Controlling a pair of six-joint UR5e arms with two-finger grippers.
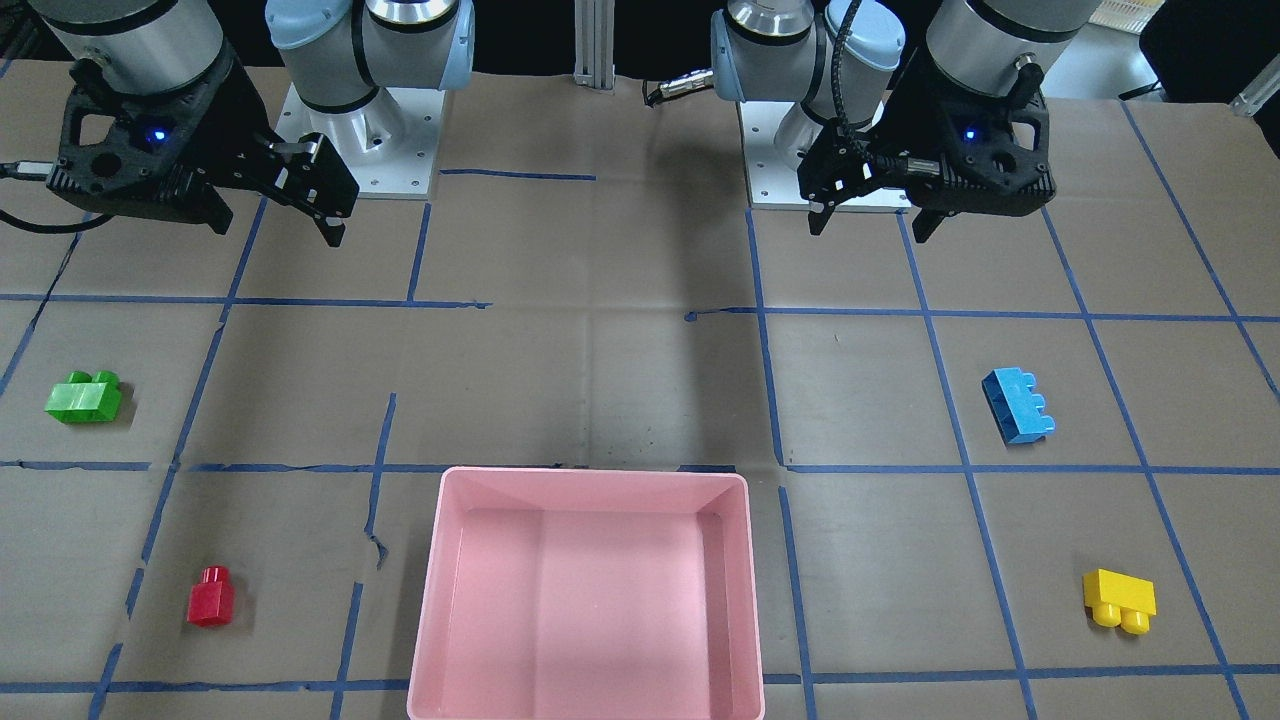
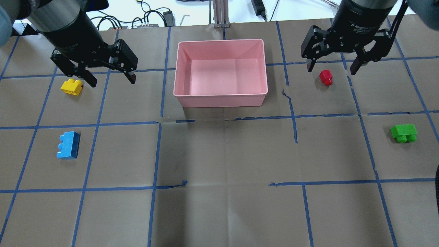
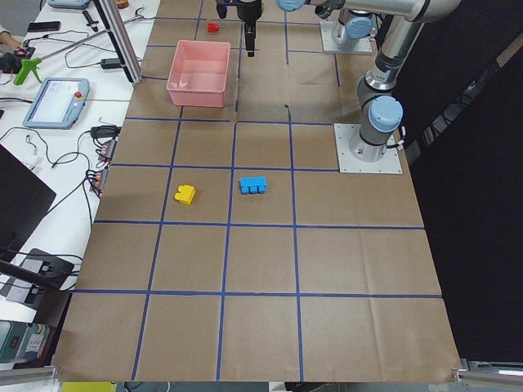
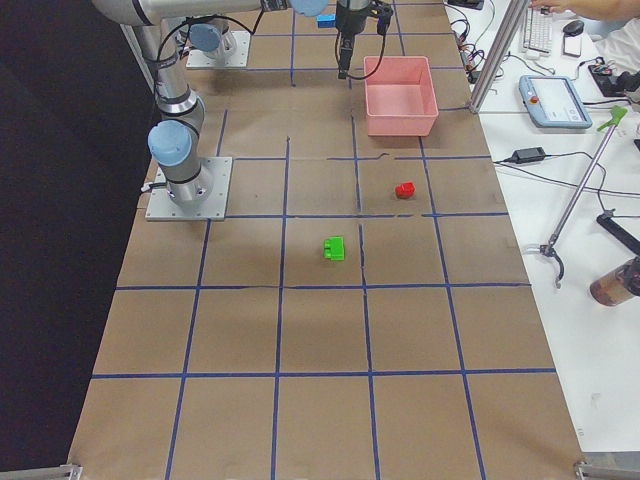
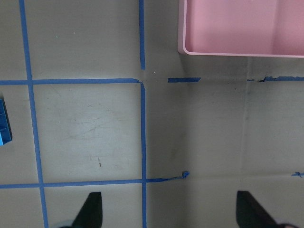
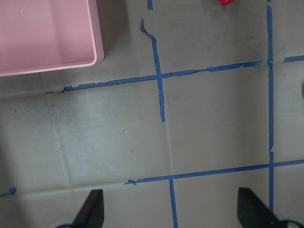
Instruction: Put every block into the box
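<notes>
The pink box (image 2: 219, 99) stands empty at the middle of the table's far side. On my left lie the yellow block (image 2: 72, 86) and the blue block (image 2: 68, 145). On my right lie the red block (image 2: 325, 77) and the green block (image 2: 404, 132). My left gripper (image 2: 110, 79) is open and empty, raised above the table. My right gripper (image 2: 331, 69) is open and empty, raised high above the table. The left wrist view shows the box corner (image 5: 237, 51) and the blue block's edge (image 5: 4, 121).
Brown paper with a blue tape grid (image 2: 157, 154) covers the table. The two arm bases (image 1: 370, 150) stand at the robot's side. Cables and a pendant (image 3: 57, 98) lie beyond the far edge, behind a metal post (image 2: 219, 13).
</notes>
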